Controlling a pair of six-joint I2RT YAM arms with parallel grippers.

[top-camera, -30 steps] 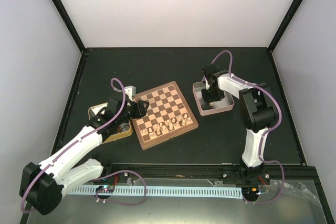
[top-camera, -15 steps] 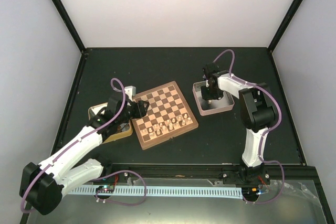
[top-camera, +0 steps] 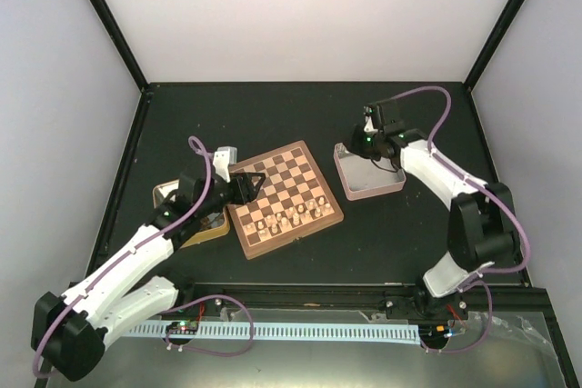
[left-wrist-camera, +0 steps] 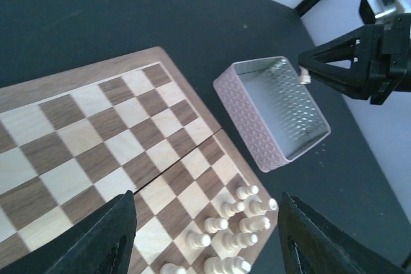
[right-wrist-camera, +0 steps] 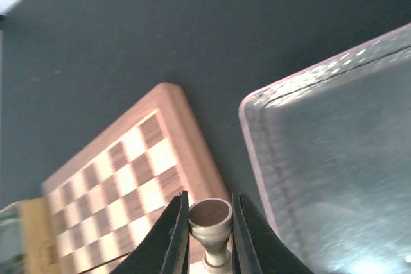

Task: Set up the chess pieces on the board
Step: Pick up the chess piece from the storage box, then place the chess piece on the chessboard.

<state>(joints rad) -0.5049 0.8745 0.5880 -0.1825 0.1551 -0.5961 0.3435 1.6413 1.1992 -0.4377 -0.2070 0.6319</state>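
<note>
Overhead, the board [top-camera: 286, 195] sat mid-desk [top-camera: 273, 115], skewed a little, with the chess pieces [top-camera: 296, 215] already placed standing in two short rows along its 6 o'clock edge and its other squares unoccupied. The right hand [top-camera: 366, 145] hung over the 11 o'clock corner of the metal tray [top-camera: 375, 194], so the board lay at about 8 o'clock from it, across a strip of dark desk. The left hand [top-camera: 257, 182] was the nearer of the two, poised over the board's 9 o'clock corner. From the left wrist, that hand's fingers [left-wrist-camera: 109, 242] stood wide apart at either side of the frame with nothing between them, released and touching nothing, the board and its rows of pieces below. At 2 o'clock in that view the right hand showed pinched on a single pale chess piece [left-wrist-camera: 305, 76] beside the tray's far corner. From the right wrist the grip was plain: both fingers [right-wrist-camera: 172, 235] were clenched on the stem of that chess piece, its long axis running across the fingers and its dark round end turned toward the wrist camera. The board lay at about 9 o'clock, past the tray's rim. By my reading, the carry to the board would fall to the right arm, and the piece would likely need bringing upright before it met a square.
</note>
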